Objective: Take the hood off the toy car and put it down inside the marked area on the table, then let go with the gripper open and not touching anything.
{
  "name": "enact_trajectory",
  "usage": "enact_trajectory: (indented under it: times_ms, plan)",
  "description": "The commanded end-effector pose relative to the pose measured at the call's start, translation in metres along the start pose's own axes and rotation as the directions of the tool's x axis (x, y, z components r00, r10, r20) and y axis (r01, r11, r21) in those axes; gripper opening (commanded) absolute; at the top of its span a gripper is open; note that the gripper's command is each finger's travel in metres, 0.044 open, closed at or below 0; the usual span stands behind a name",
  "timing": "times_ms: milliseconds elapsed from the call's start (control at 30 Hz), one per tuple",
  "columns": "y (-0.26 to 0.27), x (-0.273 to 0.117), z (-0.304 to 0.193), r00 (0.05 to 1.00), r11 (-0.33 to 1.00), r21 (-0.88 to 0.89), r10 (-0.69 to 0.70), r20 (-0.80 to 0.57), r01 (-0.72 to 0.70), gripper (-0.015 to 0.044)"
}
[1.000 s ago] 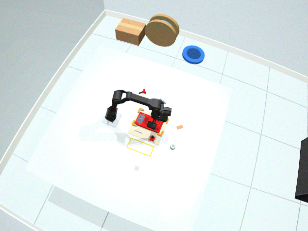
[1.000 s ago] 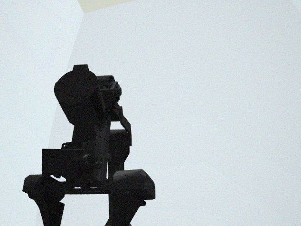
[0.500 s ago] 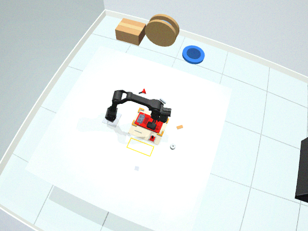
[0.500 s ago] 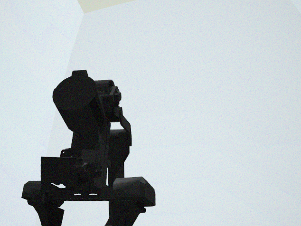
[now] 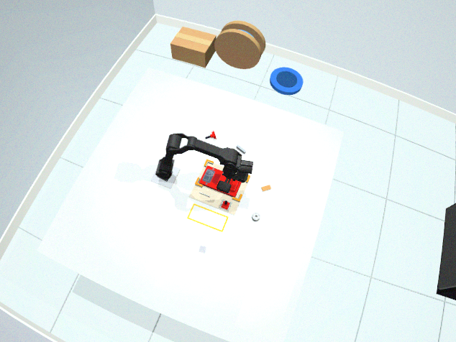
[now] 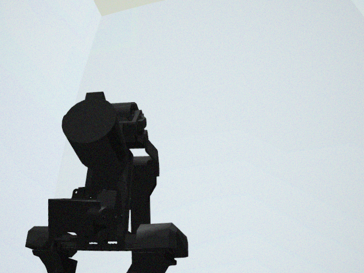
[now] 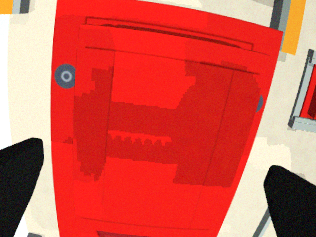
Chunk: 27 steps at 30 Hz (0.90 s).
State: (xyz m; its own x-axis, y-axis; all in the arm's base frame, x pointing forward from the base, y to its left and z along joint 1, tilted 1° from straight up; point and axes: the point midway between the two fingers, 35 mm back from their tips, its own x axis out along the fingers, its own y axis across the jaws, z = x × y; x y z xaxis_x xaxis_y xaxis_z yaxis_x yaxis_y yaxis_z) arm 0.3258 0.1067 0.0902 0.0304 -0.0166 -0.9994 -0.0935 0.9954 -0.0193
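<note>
My own arm [image 5: 208,146] [image 6: 108,176] covers part of the red car body [image 5: 217,178] [image 7: 145,89] from above. The exterior picture cuts off my fingertips at its bottom edge; the wrist one crops my fingers and the body's near end. The small red-and-black piece [image 5: 212,135] is too tiny to identify.

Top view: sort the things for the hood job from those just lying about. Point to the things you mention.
For the job:
- red toy car [image 5: 237,189] [image 7: 135,199]
- yellow outline [image 5: 205,224]
- claw [image 5: 231,181] [image 6: 104,264] [image 7: 159,165]

Apparently just lying about:
- orange block [image 5: 265,187]
- grey ring [image 5: 252,218]
- red-and-black piece [image 5: 213,135]
- grey bar [image 5: 240,149]
- cardboard box [image 5: 188,53]
- brown spool [image 5: 237,49]
- blue disc [image 5: 274,81]
</note>
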Motion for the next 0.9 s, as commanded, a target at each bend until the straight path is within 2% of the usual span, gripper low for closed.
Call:
enact_trajectory:
  times_ms: [0, 867]
  plan:
    - [0.000, 0.004, -0.002, 1.000, 1.000, 0.004, 0.002, -0.005, -0.002, 0.0440]
    - [0.000, 0.016, -0.002, 1.000, 1.000, 0.004, 0.002, -0.005, -0.002, 0.0440]
